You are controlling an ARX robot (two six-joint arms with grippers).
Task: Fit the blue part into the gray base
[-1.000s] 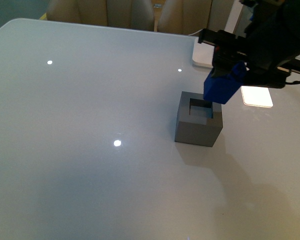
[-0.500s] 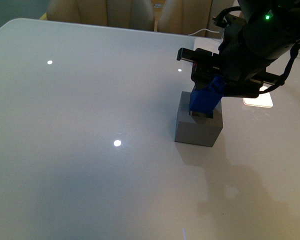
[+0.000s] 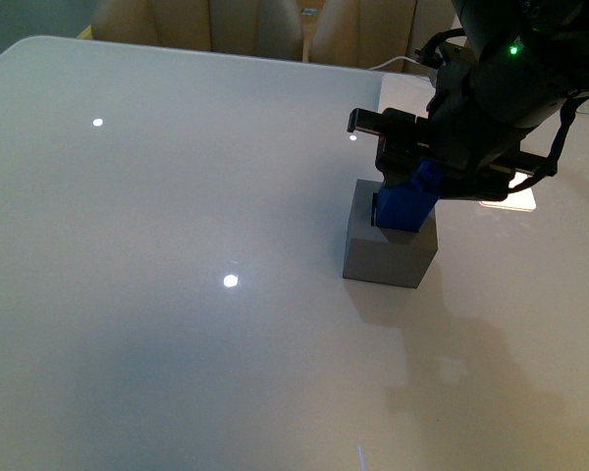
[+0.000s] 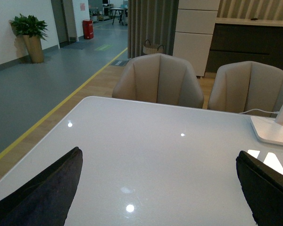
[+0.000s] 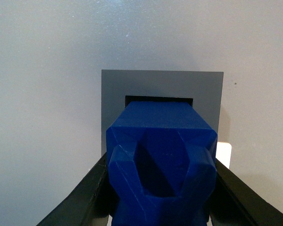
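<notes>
The gray base (image 3: 388, 251) is a matte cube on the white table, right of centre. My right gripper (image 3: 404, 196) is shut on the blue part (image 3: 408, 201), a deep-blue block, and holds it directly over the base's top, its lower end at the square hole. In the right wrist view the blue part (image 5: 160, 165) sits between the black fingers (image 5: 78, 202), its far end at the dark hole of the gray base (image 5: 118, 89). My left gripper (image 4: 160, 188) is open and empty above bare table; its two dark fingertips (image 4: 42, 193) stand far apart.
A flat white lamp foot (image 4: 272, 132) stands at the table's far right, near a bright light patch (image 3: 518, 196). Beige chairs (image 4: 158, 80) stand behind the table's far edge (image 3: 177, 51). Ceiling lights reflect on the glossy top.
My right gripper has moved down with the blue part, toward the base's hole. The base has not moved.
</notes>
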